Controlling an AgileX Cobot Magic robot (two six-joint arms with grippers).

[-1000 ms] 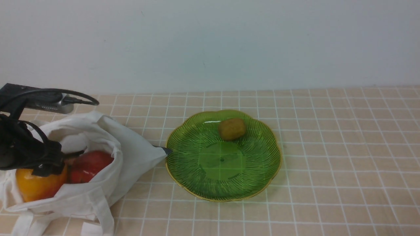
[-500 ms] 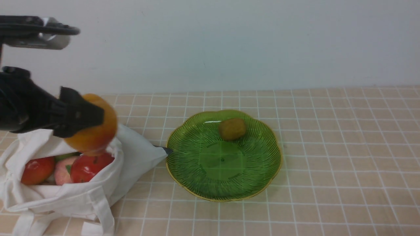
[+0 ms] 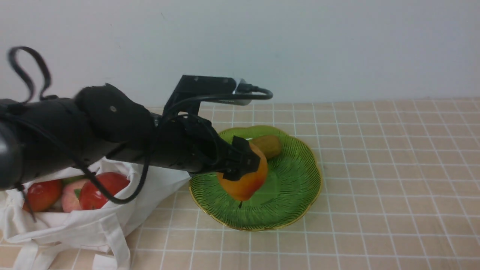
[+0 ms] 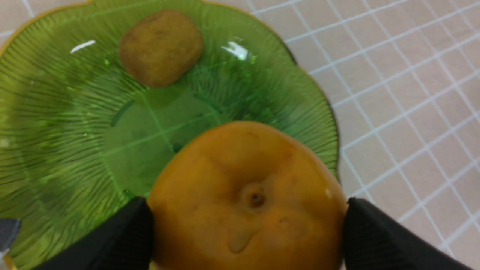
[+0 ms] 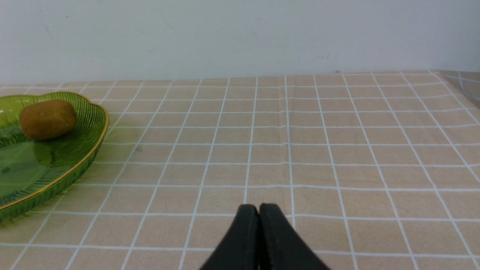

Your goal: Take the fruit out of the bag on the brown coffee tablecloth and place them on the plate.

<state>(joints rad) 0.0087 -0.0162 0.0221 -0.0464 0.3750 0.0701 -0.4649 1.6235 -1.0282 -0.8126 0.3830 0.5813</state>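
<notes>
My left gripper (image 3: 244, 167) is shut on the orange-yellow pear-shaped fruit (image 3: 245, 183) and holds it over the green plate (image 3: 296, 195), stem end down. In the left wrist view the black fingers (image 4: 123, 232) press both sides of this fruit (image 4: 245, 202) above the plate (image 4: 56, 123). The white bag (image 3: 93, 228) lies open at the left on the tablecloth (image 3: 375, 168). Inside it are two red apples (image 3: 98, 189) and a pale pink peach (image 3: 69, 197). My right gripper (image 5: 258, 210) is shut and empty, low over the tablecloth to the right of the plate (image 5: 75, 157).
A brown kiwi-like fruit (image 3: 267, 146) lies at the plate's far side, just behind the held fruit. The left arm and its cable span the space above the bag. A white wall stands behind the table.
The left gripper lifted the orange-yellow fruit out of the bag and carried it right, to above the plate. The other fruit in the bag came into view.
</notes>
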